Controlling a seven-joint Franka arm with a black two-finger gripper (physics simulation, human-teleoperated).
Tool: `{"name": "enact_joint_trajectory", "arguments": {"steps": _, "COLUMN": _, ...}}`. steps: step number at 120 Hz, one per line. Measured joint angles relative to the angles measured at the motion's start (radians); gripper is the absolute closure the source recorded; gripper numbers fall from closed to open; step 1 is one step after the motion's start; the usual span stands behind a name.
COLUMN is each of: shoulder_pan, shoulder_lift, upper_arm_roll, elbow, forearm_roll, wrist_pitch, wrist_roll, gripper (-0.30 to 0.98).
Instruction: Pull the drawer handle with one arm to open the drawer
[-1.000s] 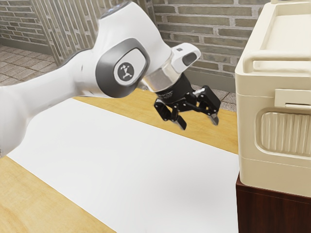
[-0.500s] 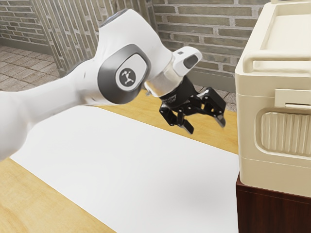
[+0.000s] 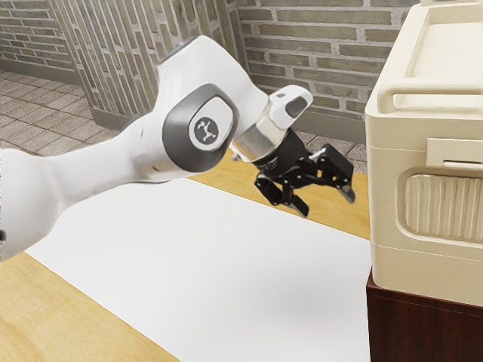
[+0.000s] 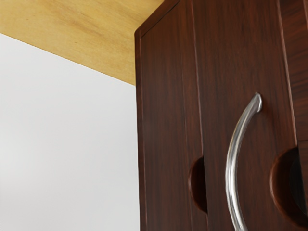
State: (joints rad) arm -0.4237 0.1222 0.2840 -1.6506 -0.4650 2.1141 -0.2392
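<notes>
My gripper (image 3: 327, 205) hangs above the table at the left of the cream appliance in the exterior view, fingers apart with nothing between them. In the wrist view a curved silver handle (image 4: 232, 168) stands out from a dark reddish-brown drawer front (image 4: 231, 62). The handle is apart from the gripper. The drawer's front looks flush with the cabinet around it. In the exterior view the dark wooden cabinet (image 3: 423, 328) stands at the lower right, its handle side hidden.
A cream appliance (image 3: 389, 204) with a rail on top sits on the cabinet, to the exterior view's right of my gripper. A white sheet (image 3: 226, 264) lies on the wooden table (image 3: 68, 317) below the arm. Dark rounded cutouts (image 4: 198, 185) flank the handle.
My gripper has moved lower and toward the exterior view's right, nearer the appliance. The fingers remain apart, and the cabinet and appliance have not moved.
</notes>
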Motion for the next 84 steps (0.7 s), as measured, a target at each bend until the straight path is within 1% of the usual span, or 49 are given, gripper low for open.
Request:
{"name": "enact_joint_trajectory", "arguments": {"steps": 58, "shoulder_pan": -0.003, "shoulder_lift": 0.057, "upper_arm_roll": -0.008, "elbow": 0.018, "forearm_roll": 0.006, "wrist_pitch": 0.056, "wrist_roll": 0.031, "gripper": 0.00}}
{"name": "enact_joint_trajectory", "arguments": {"steps": 72, "shoulder_pan": -0.001, "shoulder_lift": 0.071, "upper_arm_roll": -0.011, "elbow": 0.018, "forearm_roll": -0.013, "wrist_pitch": 0.077, "wrist_roll": 0.036, "gripper": 0.00}}
{"name": "enact_joint_trajectory", "arguments": {"steps": 84, "shoulder_pan": -0.003, "shoulder_lift": 0.081, "upper_arm_roll": -0.011, "elbow": 0.017, "forearm_roll": -0.044, "wrist_pitch": 0.109, "wrist_roll": 0.039, "gripper": 0.00}}
